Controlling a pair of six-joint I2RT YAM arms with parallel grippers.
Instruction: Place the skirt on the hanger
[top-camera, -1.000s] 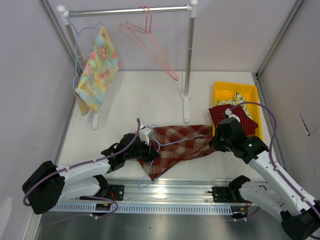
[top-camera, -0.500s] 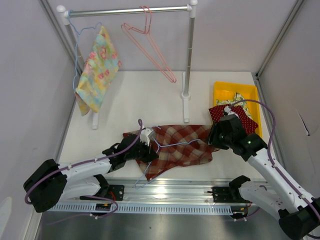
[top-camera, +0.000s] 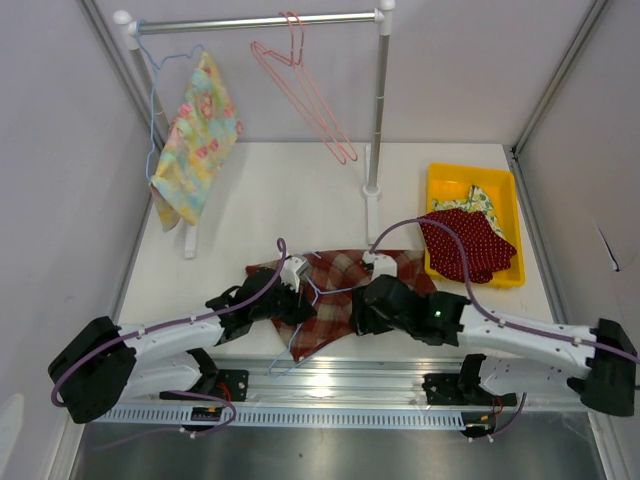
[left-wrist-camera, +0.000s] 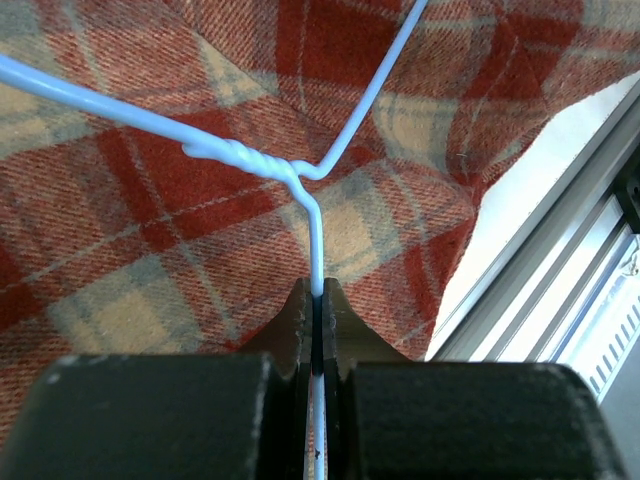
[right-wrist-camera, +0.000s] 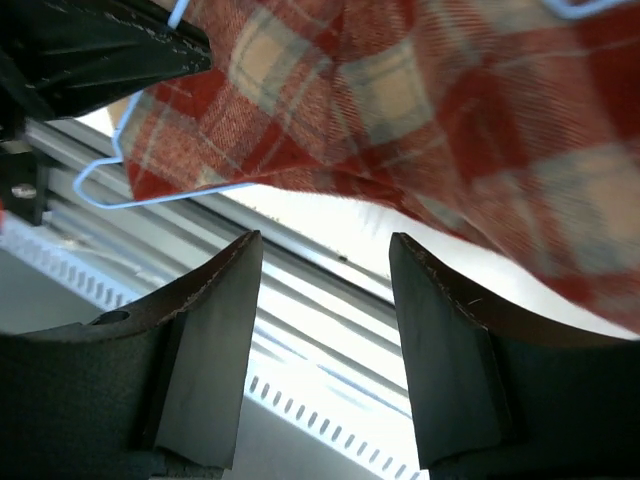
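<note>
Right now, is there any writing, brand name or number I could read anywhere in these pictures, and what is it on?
None can be read in any view.
The skirt, the hanger and the bin bear no letters or numbers; the floral cloth on the rail carries only a pattern.

On the white table (top-camera: 270, 200) stands a clothes rack (top-camera: 260, 22) with 1 metal rail on 2 posts, carrying a floral cloth (top-camera: 198, 140) at its left end and pink wire hangers (top-camera: 310, 100) near its right end, while a yellow tray (top-camera: 440, 178) at right holds a red dotted cloth (top-camera: 465, 245).
</note>
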